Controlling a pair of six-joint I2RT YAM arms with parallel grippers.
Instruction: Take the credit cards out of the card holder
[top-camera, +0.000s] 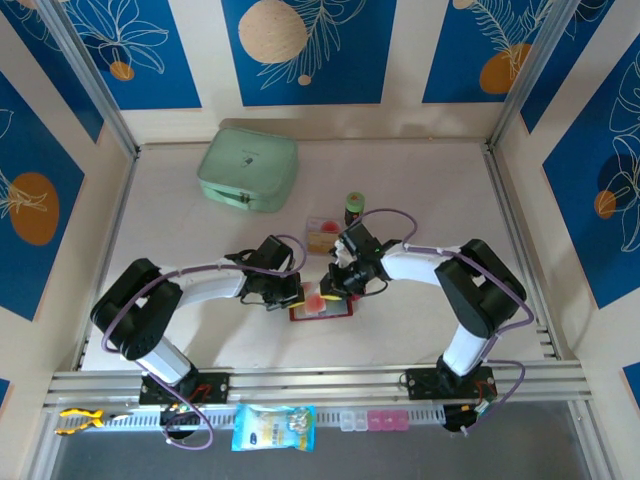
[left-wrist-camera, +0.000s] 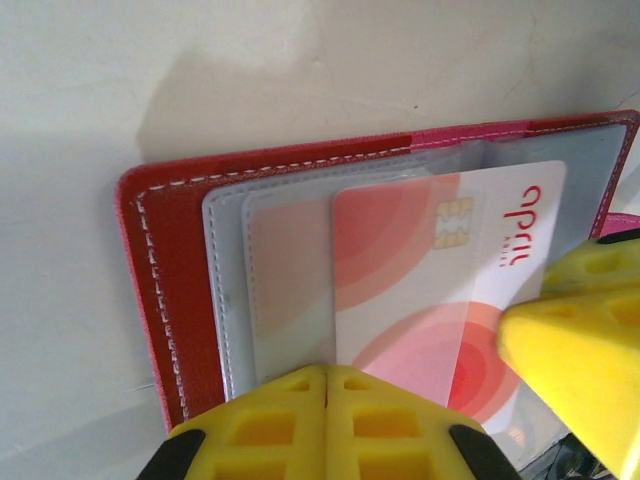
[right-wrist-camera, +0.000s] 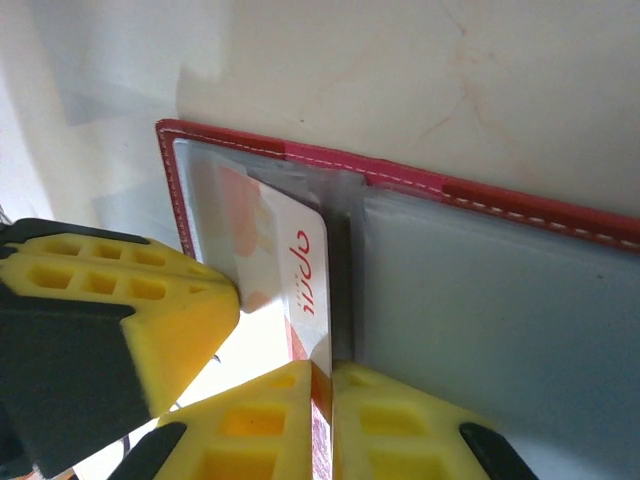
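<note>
The dark-red card holder (top-camera: 325, 313) lies open on the table between my two arms, its greyish clear sleeves (left-wrist-camera: 230, 280) facing up. A white credit card (left-wrist-camera: 440, 270) with red and pink circles sticks partway out of a sleeve. My left gripper (left-wrist-camera: 327, 372) is shut, its tips resting on the sleeve edge beside the card. My right gripper (right-wrist-camera: 325, 368) is closing on the card's (right-wrist-camera: 295, 255) edge, with the holder's (right-wrist-camera: 400, 176) right sleeve page beside it. In the top view the left gripper (top-camera: 292, 296) and right gripper (top-camera: 333, 287) meet over the holder.
A small pink-orange box sits behind the holder next to a small green can (top-camera: 354, 207). The mint-green zip case (top-camera: 248, 168) stands at the back left. A blue snack packet (top-camera: 273, 427) and small boxes (top-camera: 378, 420) sit on the front rail.
</note>
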